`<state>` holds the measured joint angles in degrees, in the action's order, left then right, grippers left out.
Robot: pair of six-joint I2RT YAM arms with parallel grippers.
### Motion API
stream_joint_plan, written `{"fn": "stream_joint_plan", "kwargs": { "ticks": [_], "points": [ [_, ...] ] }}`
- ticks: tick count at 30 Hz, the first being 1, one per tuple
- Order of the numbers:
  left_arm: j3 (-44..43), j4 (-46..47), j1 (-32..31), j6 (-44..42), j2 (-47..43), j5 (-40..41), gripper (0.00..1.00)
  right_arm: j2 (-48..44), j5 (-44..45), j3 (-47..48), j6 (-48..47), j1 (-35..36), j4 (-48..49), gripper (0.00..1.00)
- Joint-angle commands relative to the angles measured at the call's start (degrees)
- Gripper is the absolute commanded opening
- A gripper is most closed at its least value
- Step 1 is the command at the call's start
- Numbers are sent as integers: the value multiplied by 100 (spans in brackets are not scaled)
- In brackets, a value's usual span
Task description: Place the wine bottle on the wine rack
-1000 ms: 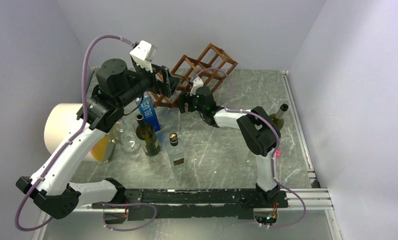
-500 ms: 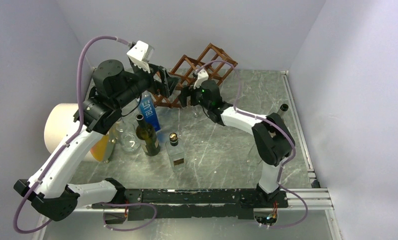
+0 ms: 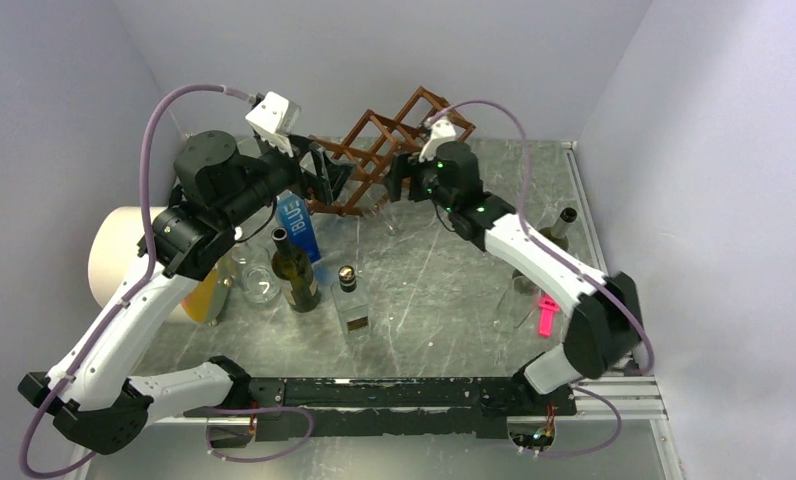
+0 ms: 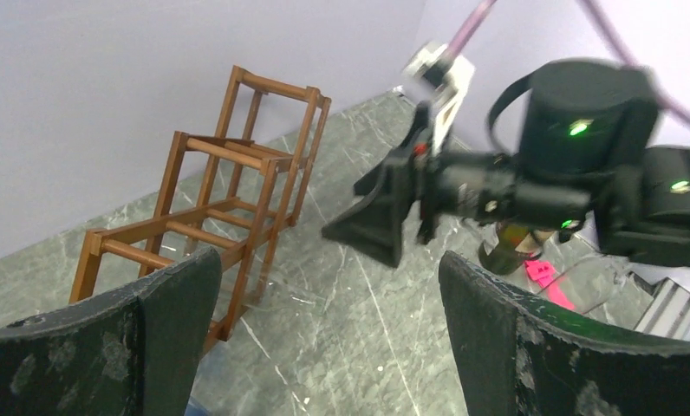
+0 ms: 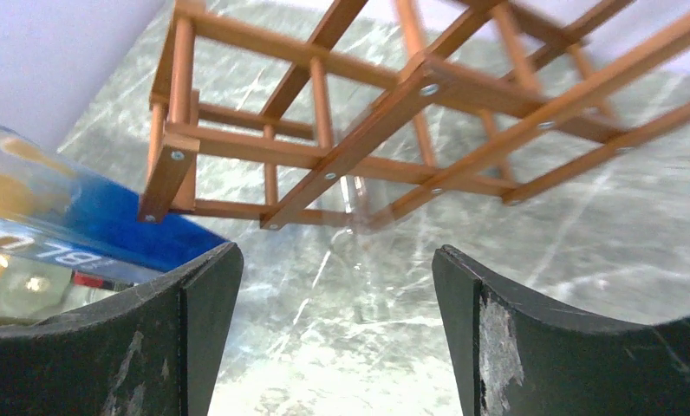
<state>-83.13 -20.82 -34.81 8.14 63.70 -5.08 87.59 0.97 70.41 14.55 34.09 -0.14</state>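
The reddish-brown wooden open-frame wine rack stands tilted at the far edge of the grey marbled tabletop, with a clear glass bottle in it. The dark green glass wine bottle stands upright towards the left edge, ungrasped. The left gripper and right gripper flank the rack, jaws wide apart and empty. Steadying the rack first seems wise. A blue bottle, a small square clear bottle and a clear glass crowd the wine bottle.

Wine rack showing reddish-brown wood. Table showing grey marbling, white veins. Bottle showing blue body, white lettering. Small object glowing bright pink.
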Motion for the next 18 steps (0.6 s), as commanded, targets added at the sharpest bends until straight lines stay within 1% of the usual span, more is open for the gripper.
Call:
{"fn": "stream_joint_plan", "kwargs": {
  "ticks": [1,5,8,14,18],
  "points": [
    [246,201,33,-154,-215,-421,99,-969,1090,67,-225,-77,-990,85],
    [650,435,35,-298,-403,-877,99,-1617,2219,185,-359,-116,-1757,85],
    [939,661,34,-401,-546,-1112,99,-1907,2932,403,-355,-124,-2281,85],
    [1321,981,30,-472,-743,-1177,99,-2557,3845,376,32,-130,-3114,85],
    [1442,1142,35,-457,-771,-1300,99,-3031,4226,109,683,-130,-3551,85]
  ]
}}
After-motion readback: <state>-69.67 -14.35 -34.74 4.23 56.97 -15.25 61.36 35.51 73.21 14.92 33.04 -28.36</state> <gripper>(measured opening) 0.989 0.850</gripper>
